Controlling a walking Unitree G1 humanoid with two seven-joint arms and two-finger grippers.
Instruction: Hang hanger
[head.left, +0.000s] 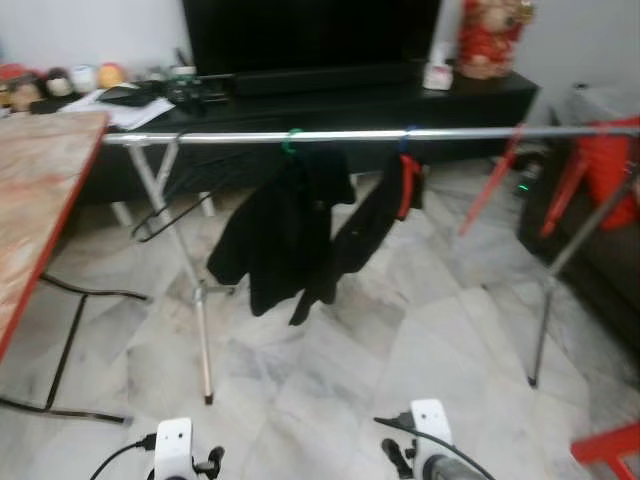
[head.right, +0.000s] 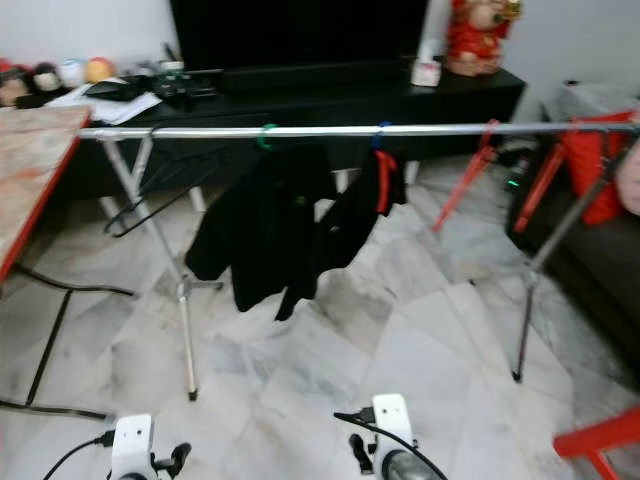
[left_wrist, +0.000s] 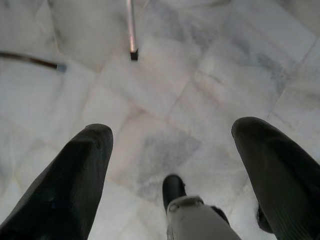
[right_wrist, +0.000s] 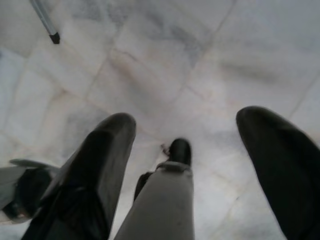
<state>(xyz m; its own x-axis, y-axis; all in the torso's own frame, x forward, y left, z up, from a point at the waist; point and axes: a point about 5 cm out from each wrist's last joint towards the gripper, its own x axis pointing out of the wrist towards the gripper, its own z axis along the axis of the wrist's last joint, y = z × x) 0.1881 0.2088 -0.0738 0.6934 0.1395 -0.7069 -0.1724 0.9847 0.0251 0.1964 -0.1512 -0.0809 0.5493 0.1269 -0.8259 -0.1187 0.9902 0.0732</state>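
A silver clothes rail (head.left: 350, 134) runs across the room at about chest height. A black garment (head.left: 285, 225) hangs from it on a green hook, and beside it a second black garment (head.left: 375, 215) on a blue hook. An empty black wire hanger (head.left: 165, 215) dangles near the rail's left end. Red hangers (head.left: 490, 180) lean from the rail at the right. Both arms hang low. My left gripper (left_wrist: 172, 129) and my right gripper (right_wrist: 187, 119) are open over the marble floor, holding nothing.
A table with a reddish marbled top (head.left: 40, 190) stands at the left. Behind the rack is a black TV console (head.left: 330, 100) with small items. The rack's legs (head.left: 200, 330) stand on the floor. A dark sofa (head.left: 600, 260) sits at the right.
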